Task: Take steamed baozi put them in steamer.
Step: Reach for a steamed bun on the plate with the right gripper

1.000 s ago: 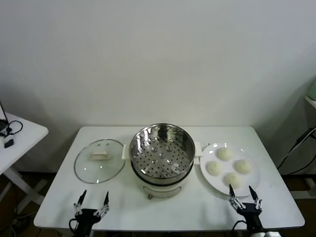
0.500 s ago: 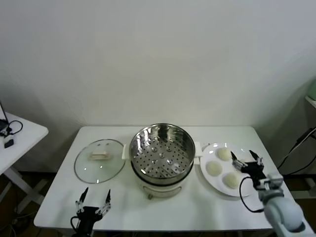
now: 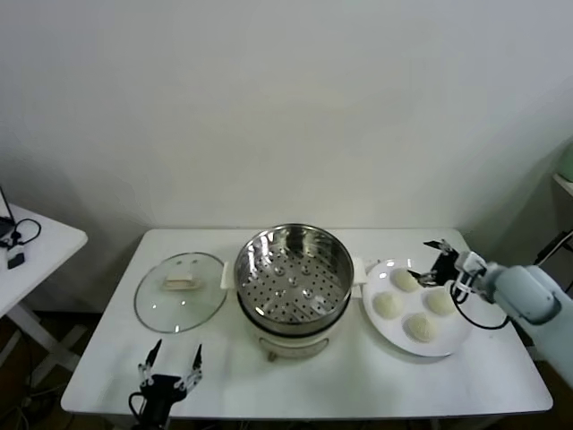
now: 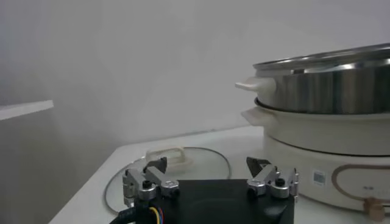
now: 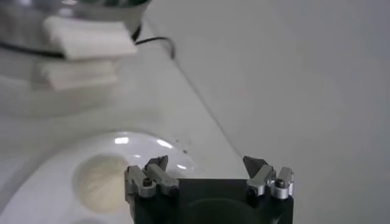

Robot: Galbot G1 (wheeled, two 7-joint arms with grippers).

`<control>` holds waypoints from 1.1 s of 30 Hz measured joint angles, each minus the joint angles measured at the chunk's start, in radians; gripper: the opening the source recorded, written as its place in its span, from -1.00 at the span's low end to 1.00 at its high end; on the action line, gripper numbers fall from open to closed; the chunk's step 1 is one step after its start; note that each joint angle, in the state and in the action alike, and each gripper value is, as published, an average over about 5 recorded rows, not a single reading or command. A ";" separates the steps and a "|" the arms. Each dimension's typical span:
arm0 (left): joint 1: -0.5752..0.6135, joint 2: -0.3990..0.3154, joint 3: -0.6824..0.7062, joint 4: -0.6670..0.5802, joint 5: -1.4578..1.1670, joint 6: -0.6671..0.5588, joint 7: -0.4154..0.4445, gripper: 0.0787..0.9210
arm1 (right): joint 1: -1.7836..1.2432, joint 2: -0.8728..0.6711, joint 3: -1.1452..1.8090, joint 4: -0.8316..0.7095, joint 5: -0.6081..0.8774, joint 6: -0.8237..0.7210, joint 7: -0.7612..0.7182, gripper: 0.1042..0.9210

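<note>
Four cream-white baozi lie on a white plate [image 3: 445, 345] at the table's right: one at the back [image 3: 404, 280], one at the right [image 3: 439, 302], one at the left [image 3: 387, 305], one at the front [image 3: 419, 328]. The steel steamer [image 3: 294, 278] stands mid-table, its perforated basket bare. My right gripper [image 3: 431, 261] is open, well above the plate's back edge, beside the back baozi, which shows in the right wrist view [image 5: 102, 182]. My left gripper [image 3: 170, 365] is open at the table's front left edge, holding nothing.
A flat glass lid [image 3: 181, 290] lies left of the steamer; it also shows in the left wrist view [image 4: 173, 167]. A small side table [image 3: 36, 242] stands at the far left. Cables hang off the table's right side.
My right gripper has risen from the table's front right edge and swung back and inward, now over the plate's back edge. The left gripper has stayed put.
</note>
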 measured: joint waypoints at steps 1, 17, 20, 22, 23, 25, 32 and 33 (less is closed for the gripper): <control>0.001 0.000 0.001 0.001 0.002 -0.001 0.000 0.77 | 0.065 0.004 -0.066 -0.024 0.003 0.012 -0.029 0.76; 0.006 -0.004 -0.002 0.003 0.014 -0.013 0.005 0.77 | 0.736 0.208 -0.911 -0.325 0.056 0.127 -0.311 0.76; 0.004 -0.003 -0.006 0.007 0.013 -0.017 0.005 0.77 | 0.756 0.244 -0.971 -0.378 0.055 0.140 -0.327 0.76; 0.002 -0.004 -0.009 0.012 0.013 -0.019 0.005 0.77 | 0.758 0.267 -0.996 -0.415 0.050 0.149 -0.332 0.76; 0.000 -0.004 -0.009 0.014 0.013 -0.021 0.005 0.77 | 0.756 0.279 -1.004 -0.435 0.046 0.154 -0.333 0.76; -0.001 -0.005 -0.011 0.020 0.014 -0.023 0.005 0.77 | 0.746 0.301 -1.012 -0.473 0.037 0.164 -0.333 0.76; -0.008 -0.007 -0.016 0.041 0.019 -0.030 0.005 0.77 | 0.675 0.369 -0.971 -0.600 0.007 0.189 -0.313 0.76; -0.008 -0.007 -0.017 0.043 0.019 -0.031 0.005 0.77 | 0.663 0.378 -0.960 -0.615 0.003 0.192 -0.308 0.76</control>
